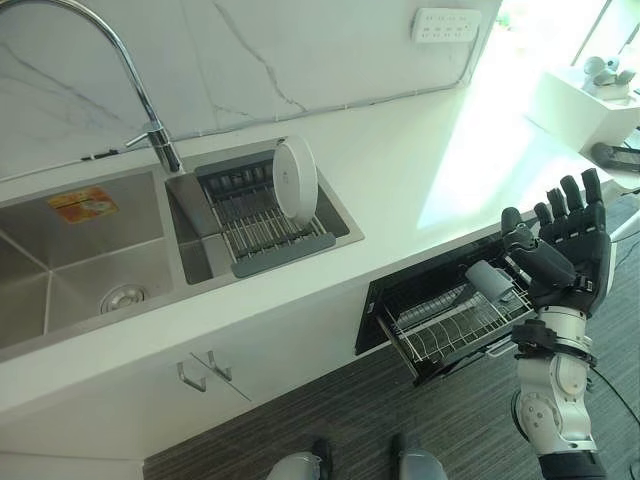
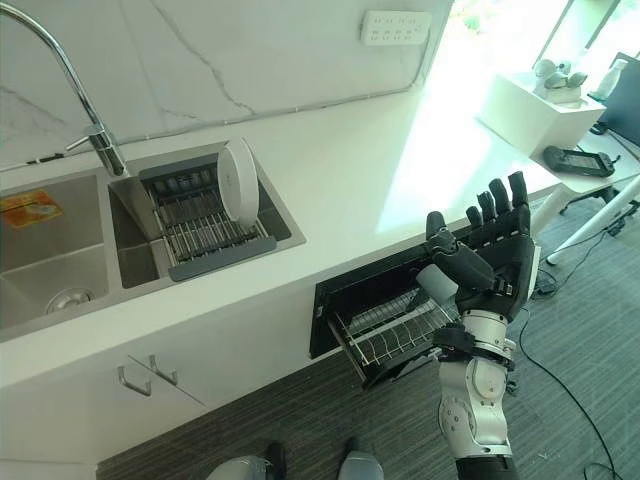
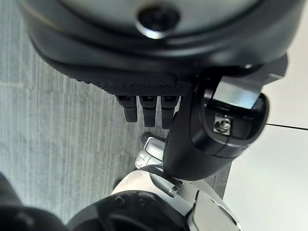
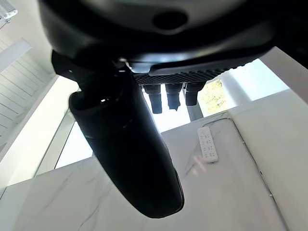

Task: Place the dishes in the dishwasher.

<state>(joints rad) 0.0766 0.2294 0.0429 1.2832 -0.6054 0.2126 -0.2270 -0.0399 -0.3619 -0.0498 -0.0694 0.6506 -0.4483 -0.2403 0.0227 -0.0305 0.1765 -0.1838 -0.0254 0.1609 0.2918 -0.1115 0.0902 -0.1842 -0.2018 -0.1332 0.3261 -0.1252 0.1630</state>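
A white round plate (image 1: pixel 295 178) stands on edge in the grey drying rack (image 1: pixel 262 225) set in the right sink basin. Below the counter's right part the dishwasher drawer (image 1: pixel 440 325) is pulled out, its wire rack (image 2: pixel 395 330) holding a cup near its right end. My right hand (image 1: pixel 565 245) is raised upright just right of the drawer, palm toward the counter, fingers straight, holding nothing. In the right wrist view my right hand (image 4: pixel 144 134) points up at the wall. In the left wrist view my left hand (image 3: pixel 149 108) hangs down over the grey floor, fingers relaxed and empty.
A steel sink (image 1: pixel 70 260) with a tall faucet (image 1: pixel 150 120) lies to the left. The white counter (image 1: pixel 440 170) runs to the right. A white power strip (image 1: pixel 445 25) is on the marble wall. A white side table (image 2: pixel 545 100) with small objects stands far right.
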